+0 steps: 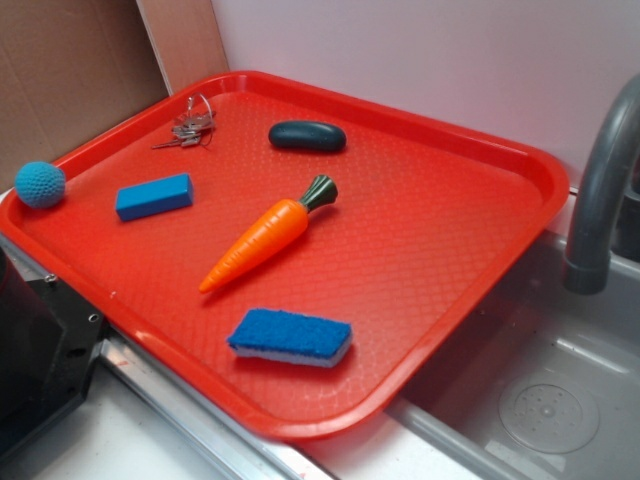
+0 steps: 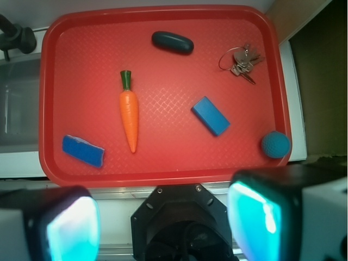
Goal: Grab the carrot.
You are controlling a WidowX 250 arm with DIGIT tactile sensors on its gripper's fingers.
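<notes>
A red tray [image 1: 480, 215] with a raised rim and a fine diamond-textured floor fills most of the exterior view and holds everything. In it lie the carrot [image 1: 265, 233] near the middle, a blue sponge [image 1: 291, 337] with a pale underside toward the lower centre of the frame, a blue rectangular block [image 1: 153, 196] at centre left, a dark oval object [image 1: 307, 136] near the upper middle, and a bunch of keys [image 1: 190, 124] on a ring at upper left. A blue knitted ball [image 1: 40, 184] sits at the far left, against the tray's rim. None of these things touch one another.

The carrot is glossy orange plastic, tapered to a point, with shallow ridges across its body and a short dark green ribbed stem. In the exterior view it lies flat on a diagonal — stem toward the upper right, tip toward the lower left — between the block and the sponge, apart from both. In the wrist view it lies nearly vertical, left of centre, stem up.

To the right of the tray a grey faucet [image 1: 600, 180] curves over a grey sink [image 1: 540, 400] with a round drain.

The fingers [image 2: 73, 225] show only in the wrist view, at the bottom edge — two pale, teal-glowing pads spread wide with nothing between them, outside the tray's near rim and well apart from the carrot.
</notes>
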